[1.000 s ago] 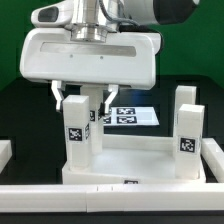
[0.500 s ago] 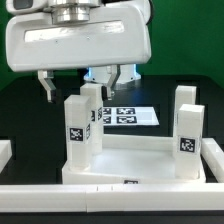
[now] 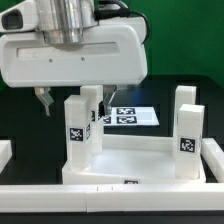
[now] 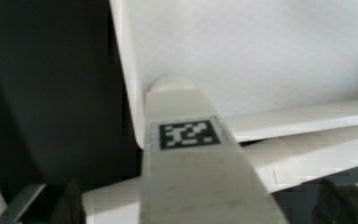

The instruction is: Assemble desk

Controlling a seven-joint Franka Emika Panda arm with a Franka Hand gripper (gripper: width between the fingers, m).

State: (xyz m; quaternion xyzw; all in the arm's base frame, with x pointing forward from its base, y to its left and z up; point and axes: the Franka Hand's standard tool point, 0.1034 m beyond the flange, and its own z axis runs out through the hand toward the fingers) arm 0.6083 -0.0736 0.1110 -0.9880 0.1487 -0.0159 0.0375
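Black surface (image 3: 20, 120) under a green backdrop: a Franka arm hangs above a half-built white desk.

Its end effector (image 3: 74, 100) hovers over the near leg (image 3: 78, 135) at the exterior view's left, dark fingertips (image 3: 45, 103) spread wide and gripping nothing. The tabletop (image 3: 130, 160), smooth white plastic with a raised rim, lies flat with blocky tagged legs standing in its corners; another leg (image 3: 188, 132) rises at the exterior view's right. The marker board (image 3: 135, 116) lies behind. White border rails (image 3: 60, 196) frame the front.
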